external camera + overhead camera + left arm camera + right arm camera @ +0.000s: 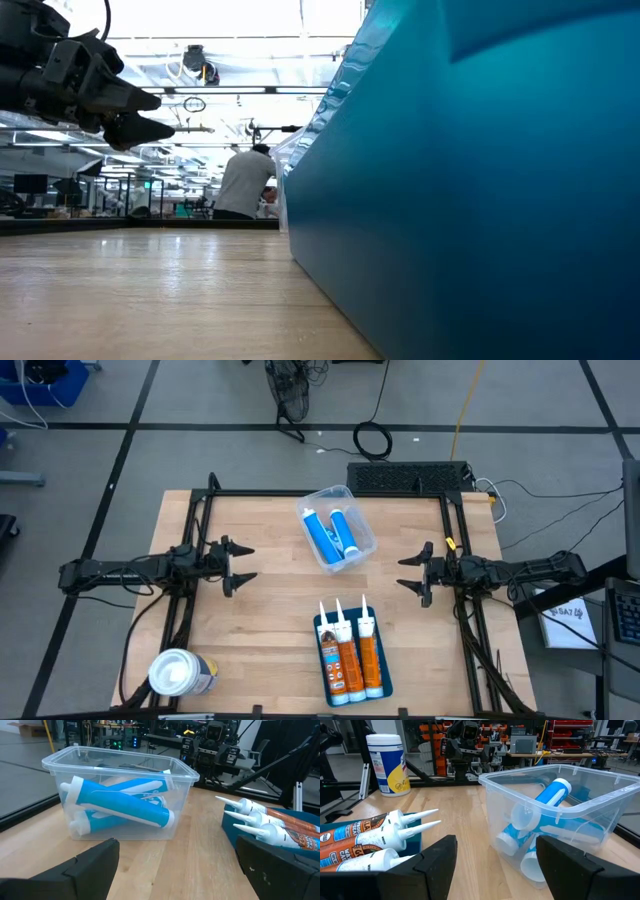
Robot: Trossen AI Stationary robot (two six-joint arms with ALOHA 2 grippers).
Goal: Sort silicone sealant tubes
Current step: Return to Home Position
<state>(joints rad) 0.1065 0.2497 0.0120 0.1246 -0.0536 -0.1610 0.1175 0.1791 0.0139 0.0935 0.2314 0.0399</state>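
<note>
Blue sealant tubes (pixel 325 535) piled in transparent container (pixel 325 492); three orange sealant tubes (pixel 347 660) side by side in blue bin (pixel 320 650). Left jaws, right jaws: apart, empty, at opposite counter (pixel 250 630) edges, well away from both.

Wood bench (pixel 260 630). Clear tub (pixel 325 492) mid-bench, toward top edge of high view. Blue bin (pixel 480 180) toward bottom edge, well apart from tub. White-topped canister (pixel 178 673) upright at bottom-left corner. Black unit (pixel 408 477) just beyond bench top edge. Coiled cable (pixel 373 440) on floor. Person (pixel 245 182), white top, far behind, back turned.
</note>
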